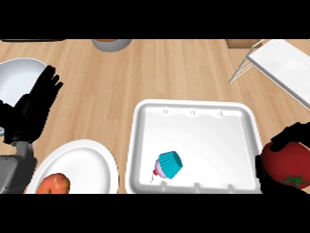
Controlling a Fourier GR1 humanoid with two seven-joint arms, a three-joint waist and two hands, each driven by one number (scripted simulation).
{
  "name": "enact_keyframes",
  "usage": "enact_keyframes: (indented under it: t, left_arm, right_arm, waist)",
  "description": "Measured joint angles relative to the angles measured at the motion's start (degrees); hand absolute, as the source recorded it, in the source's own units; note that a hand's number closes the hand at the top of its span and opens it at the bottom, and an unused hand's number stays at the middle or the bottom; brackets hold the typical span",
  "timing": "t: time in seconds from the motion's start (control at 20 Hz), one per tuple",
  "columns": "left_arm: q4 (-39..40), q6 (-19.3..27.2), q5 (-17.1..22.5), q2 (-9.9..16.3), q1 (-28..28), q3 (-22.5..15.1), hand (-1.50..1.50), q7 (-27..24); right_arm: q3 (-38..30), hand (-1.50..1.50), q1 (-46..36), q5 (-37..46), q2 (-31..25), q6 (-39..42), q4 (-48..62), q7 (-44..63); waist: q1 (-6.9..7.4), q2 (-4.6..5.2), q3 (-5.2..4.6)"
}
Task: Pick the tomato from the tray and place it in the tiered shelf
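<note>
The right robot hand (pixel 298 136) sits at the lower right of the view, just beyond the right rim of the white tray (pixel 244 136), with its black fingers curled round the tomato (pixel 290 166). The tomato is red, its green stalk end facing the viewer, and it is outside the tray, held over the wooden worktop (pixel 177 73). The tray is a shallow white rectangular one with rounded corners, lying in the centre of the worktop. Inside it, near the lower left, lies a cupcake (pixel 168 164) in a teal paper case, tipped on its side with a pink top showing at the left end. The left robot hand (pixel 35 102) stands at the left of the view, fingers straight and pointing up, holding nothing; it overlaps the right edge of a large grey bowl (pixel 9 82) that lies at the far left. Below this hand, a white plate (pixel 90 159) lies just left of the tray, and on its lower part rests an orange-red rounded fruit (pixel 54 184), partly cut off by the lower edge of the view. The tiered shelf (pixel 285 68) shows at the upper right: a white flat tier on a thin wire frame, well apart from the tomato. At the top edge, centre left, the base of a grey and orange container (pixel 112 44) is visible, too cropped to identify.
</note>
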Motion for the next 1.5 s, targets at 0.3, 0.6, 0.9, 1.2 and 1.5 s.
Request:
enact_keyframes:
  t: [0.3,0.6,0.9,1.2,1.5]
  left_arm:
    - [-0.09,0.11,-0.23,-0.33,0.25,-0.06,0.00,-0.03]
    - [-0.22,-0.37,0.17,0.18,0.09,0.73,0.00,0.76]
    - [0.34,-0.95,-0.24,-0.15,-0.36,0.95,0.00,0.43]
    - [-1.36,-1.24,-1.30,-1.32,-0.68,0.73,0.00,1.93]
    - [0.06,-2.24,-2.51,-2.36,-1.64,1.70,0.00,1.64]
  right_arm:
    - [-13.26,1.50,-3.64,-9.35,1.65,2.76,3.19,-2.31]
    - [-33.06,1.50,-5.07,-31.71,-2.44,7.57,7.69,-8.23]
    - [-49.68,1.50,-6.22,-45.98,-10.67,13.98,23.68,-20.27]
    - [-54.52,1.50,-8.10,-47.16,-16.43,16.92,38.99,-31.15]
    - [-55.04,1.50,-10.98,-45.99,-20.89,17.77,50.91,-38.77]
  waist:
    - [-0.13,-0.07,0.14]
    - [-0.30,-0.18,0.15]
    - [0.44,-0.04,0.08]
    - [1.26,0.05,0.04]
    - [1.43,0.09,0.01]
